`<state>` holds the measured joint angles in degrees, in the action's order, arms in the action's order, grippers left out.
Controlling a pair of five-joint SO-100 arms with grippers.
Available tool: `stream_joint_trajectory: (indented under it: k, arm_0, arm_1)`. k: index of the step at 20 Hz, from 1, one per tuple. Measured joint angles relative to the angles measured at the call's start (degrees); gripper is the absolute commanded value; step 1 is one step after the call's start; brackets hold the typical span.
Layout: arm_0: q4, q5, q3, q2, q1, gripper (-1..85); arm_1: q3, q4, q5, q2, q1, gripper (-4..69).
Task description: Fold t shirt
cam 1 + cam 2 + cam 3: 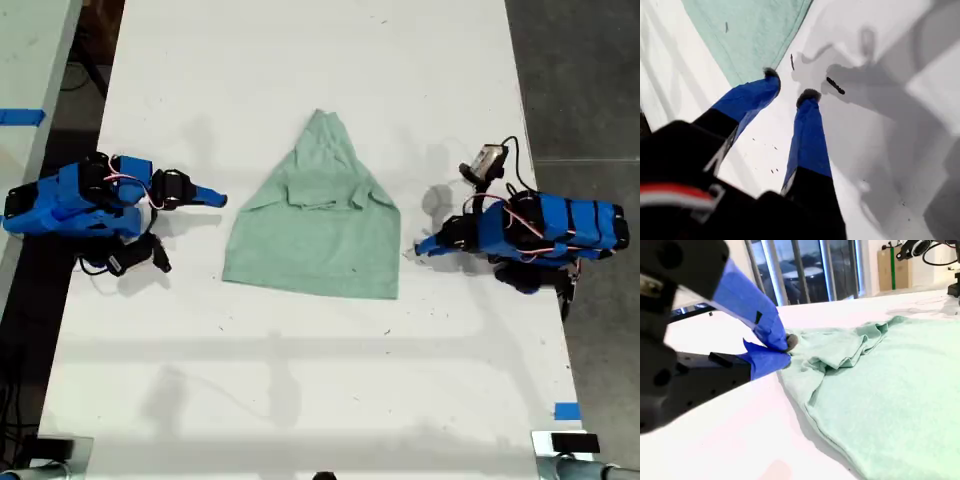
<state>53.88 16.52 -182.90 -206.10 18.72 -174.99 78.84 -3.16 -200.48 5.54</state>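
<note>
The pale mint-green t shirt [315, 235] lies flat mid-table, its upper part gathered to a point and both sleeves folded in over the chest. At the exterior view's right, my first gripper [420, 250] tilts down at the table just off the shirt's side edge. Its jaws stand open [790, 85], with nothing between them and a shirt corner [750, 35] beside one fingertip. At the exterior view's left, my second gripper [220, 200] lies low and level, shut [787, 350] on nothing, its tips close to the shirt's edge [890, 390].
The white table [300, 380] runs to dark floor at the exterior view's right. Blue tape [566, 410] marks its near right edge there. A small device with a cable [487, 160] sits by the first arm. A second table with tape [20, 116] stands at that view's left.
</note>
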Motion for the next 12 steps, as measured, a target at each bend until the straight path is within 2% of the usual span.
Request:
stream_joint_trajectory:
  k: [12]
  arm_0:
    - [0.4, -0.2, 0.0, 0.0, 0.0, -0.2]
  arm_1:
    - [0.0, 0.0, 0.0, 0.0, 0.0, 10.6]
